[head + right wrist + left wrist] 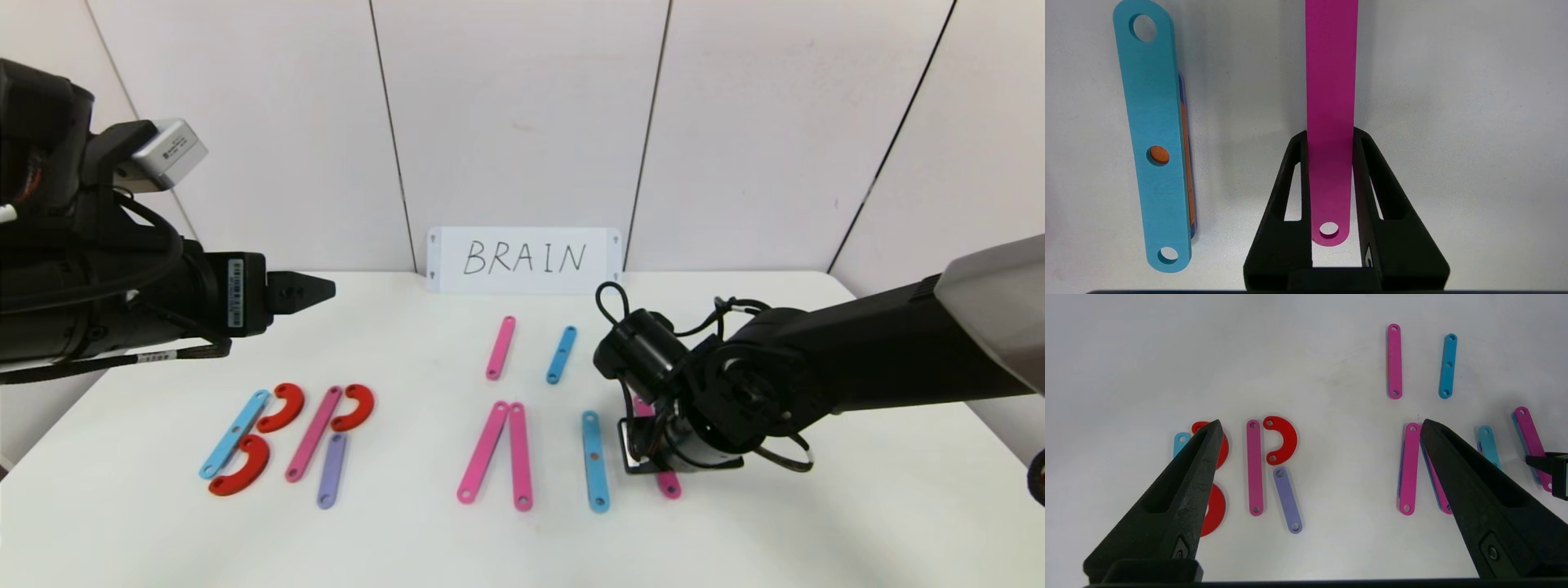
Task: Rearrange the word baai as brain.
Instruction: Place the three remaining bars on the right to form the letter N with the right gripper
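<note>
The strip letters lie in a row on the white table (735, 539). The B is a light-blue strip (235, 433) with two red curves (282, 407). The R is a pink strip (313, 433), a red curve (353, 407) and a purple strip (331, 469). Two pink strips (483, 449) lean together as an open A. A light-blue strip (594, 460) stands as the I. My right gripper (1329, 136) is shut on a pink strip (1331, 81) near one end, just right of the I. My left gripper (1321, 422) is open and empty, raised above the table's left side.
A white card (524, 260) with handwritten BRAIN leans on the back wall. A loose pink strip (500, 347) and a loose light-blue strip (561, 354) lie behind the A. In the right wrist view the I strip (1155, 122) lies beside the held one.
</note>
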Tool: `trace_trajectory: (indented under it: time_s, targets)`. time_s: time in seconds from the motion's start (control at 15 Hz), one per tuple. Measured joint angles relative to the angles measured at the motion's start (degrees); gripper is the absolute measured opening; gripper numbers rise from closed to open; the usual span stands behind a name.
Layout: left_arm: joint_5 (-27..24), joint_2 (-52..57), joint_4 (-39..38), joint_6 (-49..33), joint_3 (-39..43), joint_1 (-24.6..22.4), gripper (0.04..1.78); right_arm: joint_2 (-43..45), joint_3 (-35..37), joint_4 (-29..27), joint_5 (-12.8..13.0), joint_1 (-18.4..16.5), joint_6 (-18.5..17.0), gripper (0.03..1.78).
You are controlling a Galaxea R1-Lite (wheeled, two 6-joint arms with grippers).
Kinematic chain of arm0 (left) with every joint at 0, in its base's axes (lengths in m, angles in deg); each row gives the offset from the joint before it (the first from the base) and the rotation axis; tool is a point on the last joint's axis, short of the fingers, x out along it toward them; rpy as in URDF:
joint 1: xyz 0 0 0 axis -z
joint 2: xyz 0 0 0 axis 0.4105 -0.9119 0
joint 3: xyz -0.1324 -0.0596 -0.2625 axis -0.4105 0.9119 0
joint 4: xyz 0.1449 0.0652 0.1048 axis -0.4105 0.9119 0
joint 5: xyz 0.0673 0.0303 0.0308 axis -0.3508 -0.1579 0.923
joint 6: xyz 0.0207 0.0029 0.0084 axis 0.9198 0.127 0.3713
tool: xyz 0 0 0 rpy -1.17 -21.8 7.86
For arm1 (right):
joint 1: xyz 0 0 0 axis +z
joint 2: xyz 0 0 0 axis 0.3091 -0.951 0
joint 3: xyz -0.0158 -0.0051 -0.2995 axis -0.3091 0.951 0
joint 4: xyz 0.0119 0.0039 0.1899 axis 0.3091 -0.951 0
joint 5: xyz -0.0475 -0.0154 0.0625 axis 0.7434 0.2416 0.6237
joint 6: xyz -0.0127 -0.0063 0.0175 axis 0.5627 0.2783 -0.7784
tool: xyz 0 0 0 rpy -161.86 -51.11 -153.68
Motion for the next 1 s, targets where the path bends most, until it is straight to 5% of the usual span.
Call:
trace_trajectory:
  time_s: [0.2, 0.67, 1.0]
  targets:
    - [0.0, -0.1, 0.0, 0.0, 0.0, 0.0, 1.69, -0.1, 0.1, -0.2, 0.1, 0.0, 0.1, 0.54]
    - [0.0, -0.1, 0.0, 0.0, 0.0, 0.0, 1.69, 0.0, -0.1, -0.1, 0.1, -0.2, 0.1, 1.55]
    - [0.0, -0.1, 0.0, 0.0, 0.0, 0.0, 1.69, 0.2, -6.9, -0.5, 0.3, -2.3, 1.7, 1.72]
